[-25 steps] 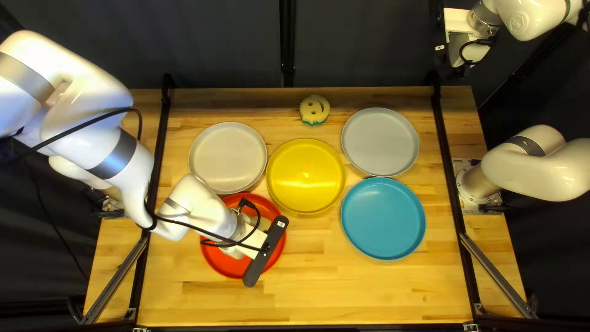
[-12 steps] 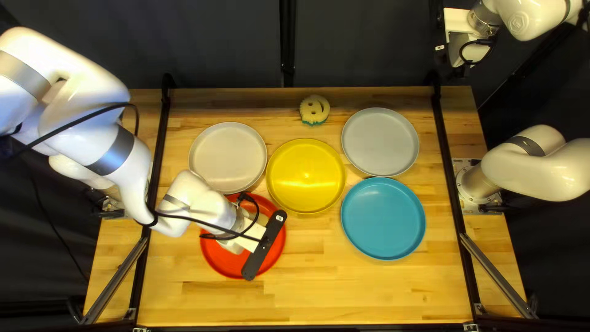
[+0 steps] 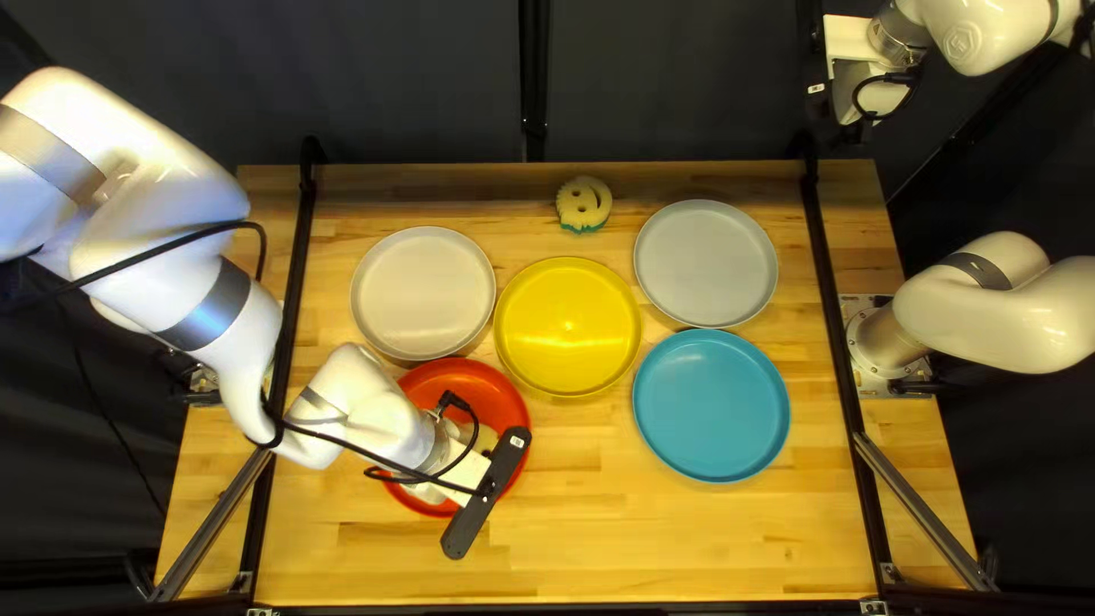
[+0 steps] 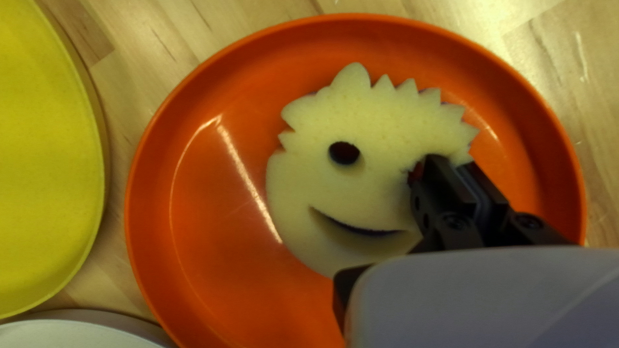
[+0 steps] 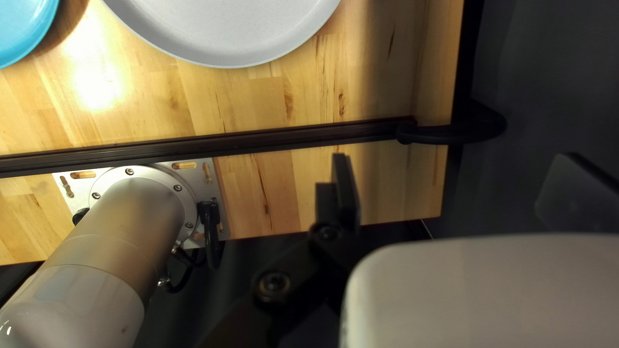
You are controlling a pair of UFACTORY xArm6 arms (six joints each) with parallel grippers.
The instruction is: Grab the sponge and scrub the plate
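Left wrist view: a pale yellow smiley-face foam sponge lay over the inner floor of a round red-orange plastic plate. Contact pressure on that plate could not be confirmed.

Principal risk, in my judgement: the sponge turning or slipping during a scrubbing stroke. Cause: my left gripper held it at one side only, its black fingers narrowly spaced, one set in an eye hole and the other at the outer edge. The strip of foam between them was thin and might tear under a hard drag. Secondary risk: the red-orange plate sliding, since no hand steadied it. It might then knock the round yellow plastic plate or the round off-white plastic plate, both just beside it. Too low a stroke could also scrape the fingertips on its surface.

Position relative to the hand: most of the sponge, including the mouth slit and the other eye hole, extended to one side of the fingers, within the rim of the red-orange plate.

Right wrist view: my right gripper stood wide, with nothing held, well apart from the red-orange plate. Scrubbing appeared to be the step in hand; its progress could not be judged.
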